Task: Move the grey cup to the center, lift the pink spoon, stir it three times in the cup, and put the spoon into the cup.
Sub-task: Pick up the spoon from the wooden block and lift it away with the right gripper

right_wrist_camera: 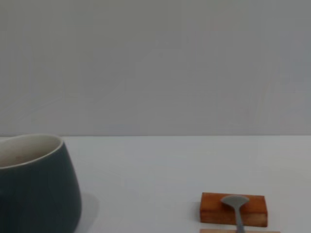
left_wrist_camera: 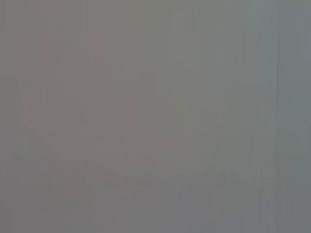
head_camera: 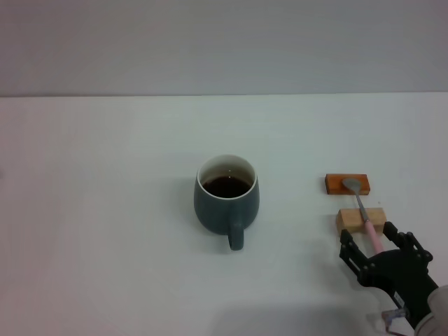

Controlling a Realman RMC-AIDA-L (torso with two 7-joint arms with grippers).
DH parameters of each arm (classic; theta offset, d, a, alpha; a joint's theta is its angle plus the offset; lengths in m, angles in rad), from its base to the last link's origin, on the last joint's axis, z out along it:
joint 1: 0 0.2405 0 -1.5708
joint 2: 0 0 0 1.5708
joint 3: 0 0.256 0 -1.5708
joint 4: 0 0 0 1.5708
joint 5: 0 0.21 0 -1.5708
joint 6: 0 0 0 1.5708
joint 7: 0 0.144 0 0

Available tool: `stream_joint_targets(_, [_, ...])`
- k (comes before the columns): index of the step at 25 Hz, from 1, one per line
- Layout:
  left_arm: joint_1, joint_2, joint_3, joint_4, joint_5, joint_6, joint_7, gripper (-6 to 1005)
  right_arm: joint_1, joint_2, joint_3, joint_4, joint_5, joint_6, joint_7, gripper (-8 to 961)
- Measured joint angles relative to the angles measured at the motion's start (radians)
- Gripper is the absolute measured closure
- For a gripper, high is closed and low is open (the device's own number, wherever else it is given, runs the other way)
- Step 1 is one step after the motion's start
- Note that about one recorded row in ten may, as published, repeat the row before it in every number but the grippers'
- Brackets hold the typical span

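Grey cup (head_camera: 226, 196), centre table: dark liquid inside, no readable marking.
Pink spoon (head_camera: 365, 213) bridges two wooden blocks (head_camera: 346, 183), right; right gripper (head_camera: 378, 246) fingers spread around handle.

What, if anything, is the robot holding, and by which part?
Nothing. The right gripper, fingers open, sits around the pink spoon's handle end without closing. The left gripper is out of view.

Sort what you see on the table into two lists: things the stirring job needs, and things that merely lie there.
Needed for the job:
- grey cup, holding dark liquid
- pink spoon, resting across both blocks
- right gripper, open around the spoon's handle end

Merely there:
- orange-brown block, under the spoon's bowl
- tan block, under its stem
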Motion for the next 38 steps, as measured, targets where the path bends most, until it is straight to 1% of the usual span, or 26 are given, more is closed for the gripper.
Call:
stream_joint_targets(3, [-0.004, 0.000, -0.002, 0.000, 0.000, 0.000, 0.000, 952, -0.002, 0.014, 0.012, -0.022, 0.001, 0.003, 0.001, 200])
stream_joint_targets(4, [-0.005, 0.000, -0.002, 0.000, 0.000, 0.000, 0.000, 952, -0.004, 0.029, 0.021, -0.042, 0.000, 0.006, 0.001, 200])
stream_joint_targets(5, [-0.006, 0.000, -0.002, 0.000, 0.000, 0.000, 0.000, 952, -0.005, 0.035, 0.023, -0.051, -0.001, 0.008, 0.001, 200])
stream_joint_targets(6, [-0.007, 0.000, -0.003, 0.001, 0.000, 0.000, 0.000, 952, -0.005, 0.035, 0.023, -0.051, -0.001, 0.008, 0.001, 200])
stream_joint_targets(9, [-0.008, 0.000, -0.003, 0.003, 0.000, 0.000, 0.000, 952, -0.005, 0.047, 0.025, -0.063, -0.002, 0.011, 0.001, 200])
stream_joint_targets(16, [-0.010, 0.004, -0.003, 0.006, 0.000, 0.000, 0.000, 953, -0.010, 0.051, 0.027, -0.063, -0.002, 0.011, 0.011, 200])
stream_joint_targets(24, [-0.010, 0.006, -0.001, 0.006, 0.000, 0.000, 0.000, 953, -0.016, 0.068, 0.027, -0.070, -0.003, 0.006, 0.013, 215])
stream_joint_targets(31, [-0.009, 0.006, 0.003, 0.005, 0.000, 0.002, -0.001, 953, -0.035, 0.076, 0.025, -0.072, -0.003, -0.010, 0.013, 235])
stream_joint_targets(34, [-0.008, 0.006, 0.004, 0.005, 0.000, 0.006, -0.001, 953, -0.044, 0.086, 0.020, -0.077, -0.004, -0.040, 0.013, 244])
stream_joint_targets(38, [-0.005, 0.006, 0.005, 0.005, 0.000, 0.012, -0.003, 953, -0.047, 0.088, 0.019, -0.080, -0.004, -0.044, 0.013, 256])
